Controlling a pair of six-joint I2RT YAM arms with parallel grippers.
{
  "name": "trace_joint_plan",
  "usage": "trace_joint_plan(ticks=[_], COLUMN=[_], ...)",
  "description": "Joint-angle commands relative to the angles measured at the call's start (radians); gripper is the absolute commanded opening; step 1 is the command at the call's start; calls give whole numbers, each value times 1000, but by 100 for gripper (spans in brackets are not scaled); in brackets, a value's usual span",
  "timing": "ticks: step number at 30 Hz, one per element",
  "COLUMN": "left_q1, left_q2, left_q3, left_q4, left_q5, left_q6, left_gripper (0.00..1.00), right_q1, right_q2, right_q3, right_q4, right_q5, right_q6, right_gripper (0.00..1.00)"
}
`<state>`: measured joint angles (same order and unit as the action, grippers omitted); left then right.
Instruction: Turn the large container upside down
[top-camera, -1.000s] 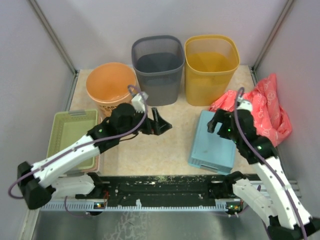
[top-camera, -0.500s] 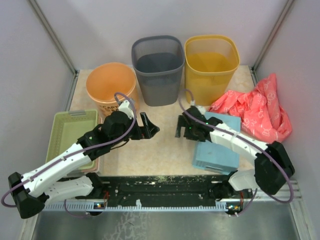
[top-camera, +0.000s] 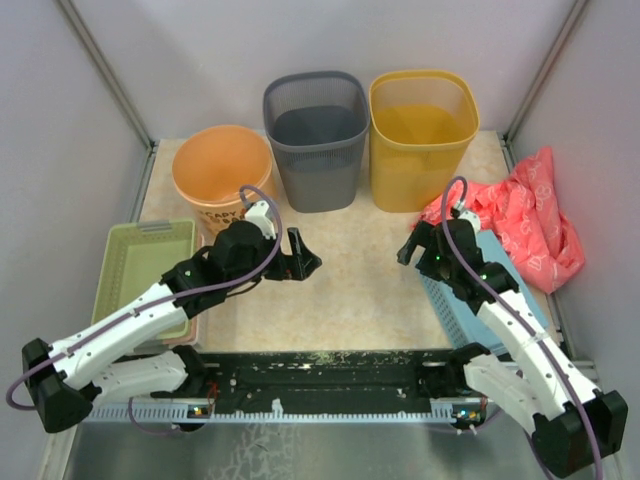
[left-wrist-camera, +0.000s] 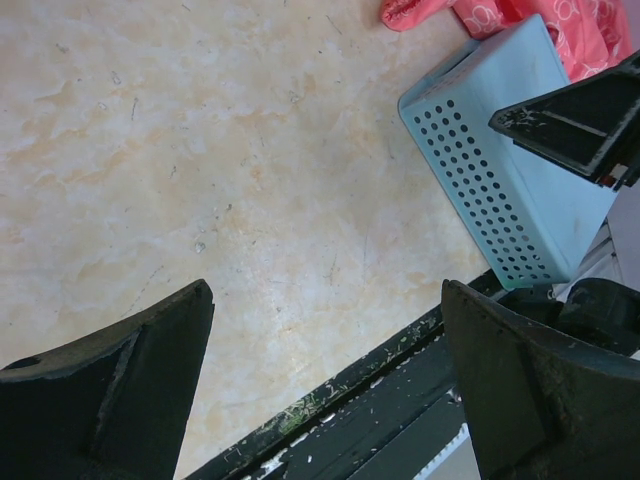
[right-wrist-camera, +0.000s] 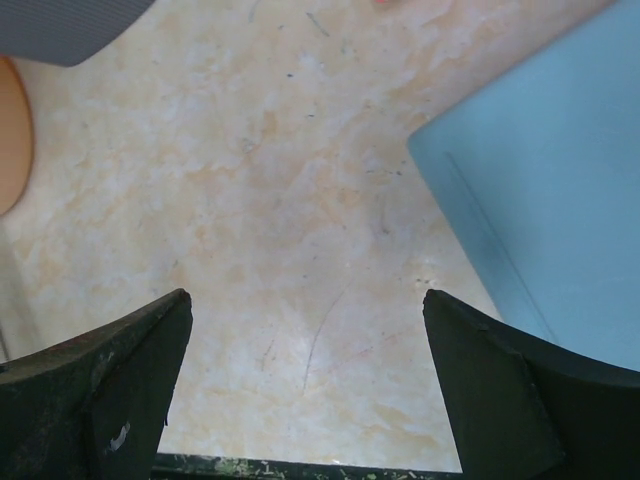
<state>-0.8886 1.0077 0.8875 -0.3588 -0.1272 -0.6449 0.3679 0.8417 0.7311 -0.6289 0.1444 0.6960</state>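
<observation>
**Blue basket lying base-up, right gripper just let go**

The blue basket lies on the table at the right, partly under the right arm. Its smooth closed face is turned up and a perforated wall faces the left wrist camera, so it appears to be already inverted. A second ago it lay squarer to the table edge, with the right gripper over its far rim. It now sits slewed, with its long side running toward the near right corner.

The right gripper has finished spreading. Its jaws stand wide apart, empty, above bare table just left of the basket's corner. The left gripper, also spread and holding nothing, has drawn back a little and hangs over mid-table, well apart from the basket.

A pink cloth touches the basket's far end. Behind stand a yellow bin, a grey bin and an orange bucket. A green tray lies at the left.

Taking the basket as the container meant, the turn looks complete, and only the arms' retreat remains.
</observation>
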Motion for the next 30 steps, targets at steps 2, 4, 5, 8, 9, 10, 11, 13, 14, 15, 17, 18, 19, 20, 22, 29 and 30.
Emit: trace_joint_plan(ticks=[2,4,5,8,9,10,11,13,14,15,17,18,19,20,22,29,30], left_q1=[-3,-3,-3,-3,-3,-4,-3,-3,-4,-3,-3,-4,-3,-3,-3,-4,-3], left_q2=[-6,-15,-18,-24,-24,-22,-22,-16,-12,-6,4,9,10,12,18,62,65], left_q3=[39,37,35,28,28,29,29,27,28,32,39,41,41,38,34,49,51], left_q4=[-1,-8,-9,-9,-9,-9,-9,-4,-3,-3,-6,-6,-5,0,12,27,27], left_q5=[-26,-42,-46,-63,-64,-64,-63,-52,-44,-39,-31,-29,-29,-33,-33,-15,-18], left_q6=[43,42,40,27,24,22,19,22,27,36,44,46,46,46,46,65,68], left_gripper=[99,99,99,99,99,99,99,99,99,99,99,99,99,99,99,99,99], right_q1=[1,5,15,83,103,111,112,101,72,34,-39,-70,-89,-102,-118,-188,-187], right_q2=[-16,8,25,94,128,161,195,258,287,312,346,351,353,356,370,435,428], right_q3=[6,-9,-24,-60,-62,-60,-57,-41,-32,-30,-29,-28,-26,-21,2,109,114], right_q4=[86,99,119,177,181,183,181,154,137,129,119,114,110,110,97,109,123], right_q5=[-134,-178,-207,-183,-161,-148,-124,-49,-21,-14,-3,14,39,67,147,106,65], right_q6=[-78,-71,-64,-39,-31,-28,-22,-10,-10,-13,-19,-24,-28,-35,-42,-102,-120], right_gripper=[98,98,98,98,98,98,98,99,99,99,98,99,99,99,99,99,99])
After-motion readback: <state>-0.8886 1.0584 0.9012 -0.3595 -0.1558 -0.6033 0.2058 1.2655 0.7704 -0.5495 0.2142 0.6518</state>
